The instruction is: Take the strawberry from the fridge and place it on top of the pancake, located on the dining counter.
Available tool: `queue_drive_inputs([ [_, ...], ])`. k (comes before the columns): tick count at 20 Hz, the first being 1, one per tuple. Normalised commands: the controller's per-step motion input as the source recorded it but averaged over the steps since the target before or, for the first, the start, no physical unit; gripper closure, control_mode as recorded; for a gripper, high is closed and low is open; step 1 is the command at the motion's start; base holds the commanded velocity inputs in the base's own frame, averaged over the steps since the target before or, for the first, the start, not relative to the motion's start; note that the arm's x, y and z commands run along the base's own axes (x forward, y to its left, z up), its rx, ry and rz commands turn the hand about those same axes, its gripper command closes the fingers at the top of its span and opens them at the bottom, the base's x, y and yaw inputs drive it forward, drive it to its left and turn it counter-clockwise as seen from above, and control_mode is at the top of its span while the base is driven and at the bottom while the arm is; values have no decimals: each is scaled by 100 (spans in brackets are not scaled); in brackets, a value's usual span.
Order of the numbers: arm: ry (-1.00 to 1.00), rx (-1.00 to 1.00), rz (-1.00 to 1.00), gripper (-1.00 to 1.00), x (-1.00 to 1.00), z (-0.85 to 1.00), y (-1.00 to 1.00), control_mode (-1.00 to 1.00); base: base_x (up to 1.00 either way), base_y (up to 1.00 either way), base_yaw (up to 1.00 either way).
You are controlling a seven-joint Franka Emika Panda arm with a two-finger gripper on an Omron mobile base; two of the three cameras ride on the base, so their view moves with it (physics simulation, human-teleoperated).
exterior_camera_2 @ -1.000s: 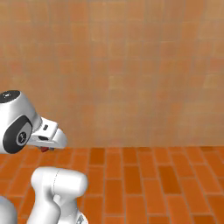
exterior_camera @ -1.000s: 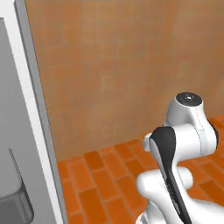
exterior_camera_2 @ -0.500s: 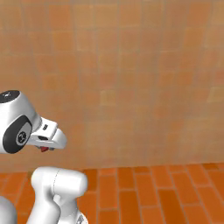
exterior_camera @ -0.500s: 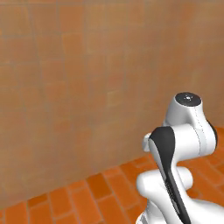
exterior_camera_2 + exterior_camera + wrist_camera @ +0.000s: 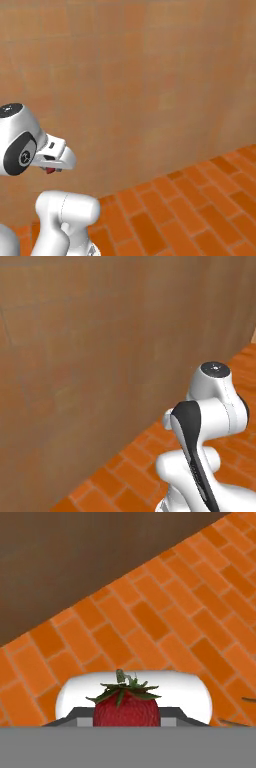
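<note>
Strawberry (image 5: 127, 707) sits right in the claw (image 5: 127, 722), clamped between the two fingers, green leafy cap facing the camera. Below it runs orange brick floor (image 5: 165, 622) meeting a brown wall (image 5: 75, 557); a red speck shows under the hand (image 5: 50, 170).

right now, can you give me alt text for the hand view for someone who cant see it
A bright red strawberry with a green leafy cap sits at the bottom centre, held in the shut gripper. Behind it, an orange brick-pattern floor runs diagonally up to a plain brown wall across the upper left.
</note>
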Motion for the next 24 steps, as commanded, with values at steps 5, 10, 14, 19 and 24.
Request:
queue_drive_inputs([
  [5, 0, 0, 0, 100, 0, 0, 0, 100, 70, -29, -64],
  [10, 0, 0, 0, 100, 0, 0, 0, 100, 58, -21, -70],
  [14, 0, 0, 0, 100, 0, 0, 0, 100, 59, -15, -70],
  [19, 0, 0, 0, 100, 0, 0, 0, 100, 60, -4, -70],
  [24, 0, 0, 0, 100, 0, 0, 0, 100, 65, 0, -70],
])
